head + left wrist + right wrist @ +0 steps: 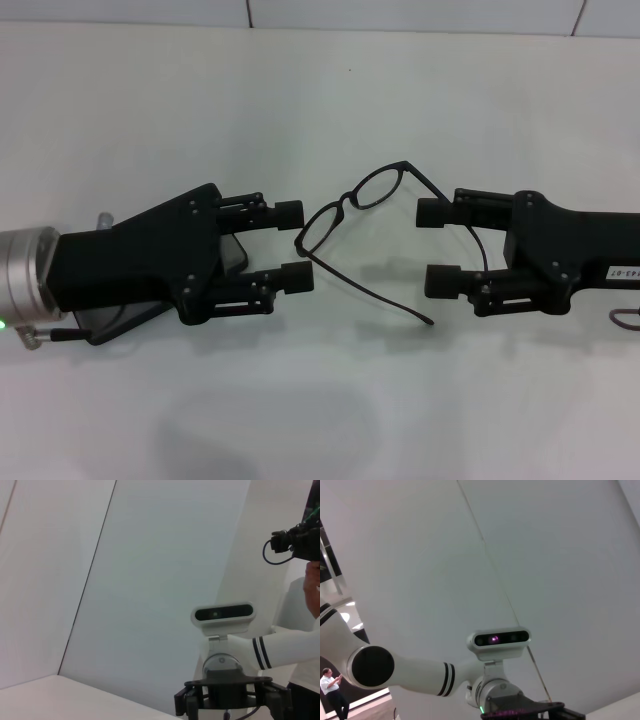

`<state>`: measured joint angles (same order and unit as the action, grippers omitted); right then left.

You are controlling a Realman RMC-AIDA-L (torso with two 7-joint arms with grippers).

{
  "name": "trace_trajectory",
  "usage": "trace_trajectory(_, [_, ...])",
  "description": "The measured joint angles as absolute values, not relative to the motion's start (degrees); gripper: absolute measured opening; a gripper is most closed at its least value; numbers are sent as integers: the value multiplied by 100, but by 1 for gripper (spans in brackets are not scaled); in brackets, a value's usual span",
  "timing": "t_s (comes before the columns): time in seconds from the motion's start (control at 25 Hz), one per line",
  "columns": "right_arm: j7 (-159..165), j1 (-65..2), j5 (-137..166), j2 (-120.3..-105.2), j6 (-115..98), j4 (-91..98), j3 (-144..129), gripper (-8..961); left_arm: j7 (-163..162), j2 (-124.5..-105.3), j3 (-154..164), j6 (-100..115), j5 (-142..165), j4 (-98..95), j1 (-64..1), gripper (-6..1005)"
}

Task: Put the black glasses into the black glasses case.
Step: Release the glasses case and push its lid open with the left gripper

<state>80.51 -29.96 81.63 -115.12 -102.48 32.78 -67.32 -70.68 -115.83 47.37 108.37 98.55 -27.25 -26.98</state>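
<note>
The black glasses [372, 188] lie unfolded on the white table between my two grippers, lenses toward the left gripper. One temple arm [372, 293] runs across the table toward the front right. The other temple passes below the upper finger of the right gripper [435, 247], which stands open. My left gripper [293, 245] is open too, its fingertips well above the table, just short of the nearer lens. The black glasses case [236, 252] sits mostly hidden under the left gripper's body. In the left wrist view the right gripper [232, 700] faces the camera.
The white table [320, 90] stretches back to a tiled wall. A cable loop [625, 320] hangs by the right arm. A person holding a camera [300, 540] stands at the edge of the left wrist view.
</note>
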Motion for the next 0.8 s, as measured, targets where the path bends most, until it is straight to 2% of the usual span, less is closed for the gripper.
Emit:
trace_trajectory(0.56, [8046,-2921,8155,-11514,-10293,3291,-6626,844,-7071,-11592,4728,10842,9644,-2725,-2679,724])
trace_trajectory(0.8, [7722,-2351,8155,-11485,-10938,3667,-5623,844,-7940,-11624,4343,10804,9226,-3610,-2477,722])
